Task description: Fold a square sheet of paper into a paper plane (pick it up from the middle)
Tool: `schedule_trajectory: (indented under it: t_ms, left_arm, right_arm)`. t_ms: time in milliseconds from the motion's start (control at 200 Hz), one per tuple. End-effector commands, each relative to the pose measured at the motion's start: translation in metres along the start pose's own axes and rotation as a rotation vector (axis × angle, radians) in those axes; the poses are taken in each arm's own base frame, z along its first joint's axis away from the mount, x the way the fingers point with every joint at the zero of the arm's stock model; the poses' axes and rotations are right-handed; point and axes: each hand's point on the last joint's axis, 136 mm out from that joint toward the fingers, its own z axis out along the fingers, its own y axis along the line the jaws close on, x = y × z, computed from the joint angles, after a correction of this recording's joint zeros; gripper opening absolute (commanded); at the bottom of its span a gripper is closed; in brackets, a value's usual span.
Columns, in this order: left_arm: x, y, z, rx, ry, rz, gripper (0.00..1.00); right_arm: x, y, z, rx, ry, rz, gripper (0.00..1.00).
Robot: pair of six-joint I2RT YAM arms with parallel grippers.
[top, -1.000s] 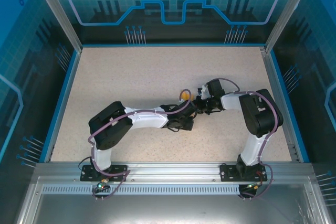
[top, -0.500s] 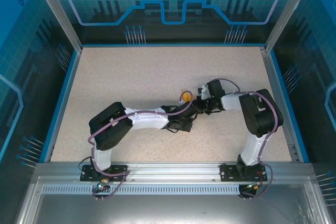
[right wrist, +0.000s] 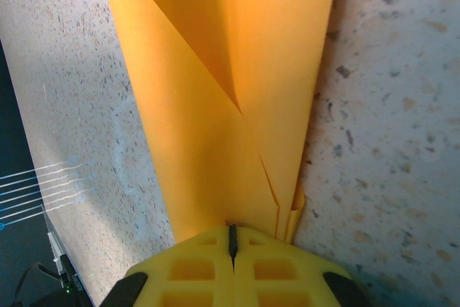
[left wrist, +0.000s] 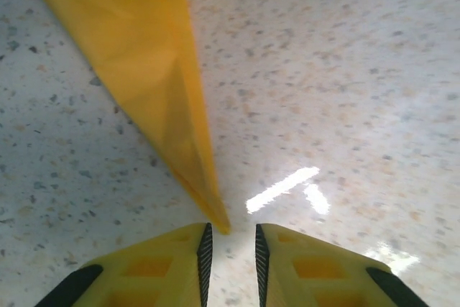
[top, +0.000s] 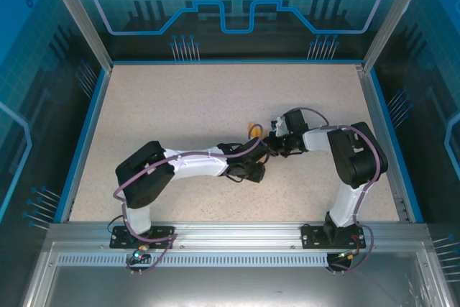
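The orange paper [right wrist: 215,91] is folded into a long, creased pointed shape lying over the speckled table. My right gripper [right wrist: 231,231] is shut on its middle, the layers pinched between the yellow fingers. In the left wrist view the paper [left wrist: 154,77] narrows to a sharp tip that ends just in front of my left finger [left wrist: 180,260]. My left gripper [left wrist: 231,231] stands narrowly open, with bare table showing in the gap. From above, both grippers meet at mid-table, and a small bit of orange paper [top: 253,130] shows between them.
The speckled table [top: 180,98] is ringed by a blue rim [top: 86,127] and transparent walls. Both arms reach inward from their bases at the near edge, wrists close together near the middle.
My left gripper's jaws have parted a little off the paper's tip. The left arm's elbow has shifted slightly left. The right arm has held still.
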Motion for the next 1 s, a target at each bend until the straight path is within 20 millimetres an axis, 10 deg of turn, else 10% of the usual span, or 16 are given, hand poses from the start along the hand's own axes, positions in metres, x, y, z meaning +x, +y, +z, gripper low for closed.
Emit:
schedule_trajectory:
  t_ms: [0, 405, 995]
  left_arm:
    - [-0.02, -0.003, -0.026, 0.092, -0.02, -0.049, 0.2]
    - [-0.043, 0.005, -0.002, 0.189, -0.035, -0.11, 0.06]
    - [-0.014, 0.009, 0.032, 0.207, 0.091, -0.108, 0.03]
  right_arm:
    - [0.03, -0.061, 0.009, 0.19, 0.063, 0.114, 0.03]
    - [0.028, -0.059, 0.008, 0.182, 0.063, 0.115, 0.03]
    - [0.03, -0.063, 0.009, 0.187, 0.069, 0.119, 0.03]
